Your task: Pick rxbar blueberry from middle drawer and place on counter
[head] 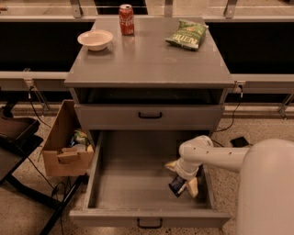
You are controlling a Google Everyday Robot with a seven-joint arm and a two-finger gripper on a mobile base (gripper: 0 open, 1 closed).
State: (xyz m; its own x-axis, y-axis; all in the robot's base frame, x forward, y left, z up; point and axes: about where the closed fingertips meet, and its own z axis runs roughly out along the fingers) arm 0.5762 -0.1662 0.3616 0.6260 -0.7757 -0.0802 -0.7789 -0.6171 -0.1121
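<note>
The rxbar blueberry, a small dark navy wrapper, is at the right side of the open middle drawer, tilted up off the grey floor. My gripper reaches down into the drawer from the right on a white arm and is right at the bar, touching or nearly touching it. The counter is the flat grey top of the cabinet, above and behind the drawer.
On the counter stand a white bowl, a red soda can and a green chip bag. A shut shallower drawer front is above the open one. A cardboard box sits on the floor at the left.
</note>
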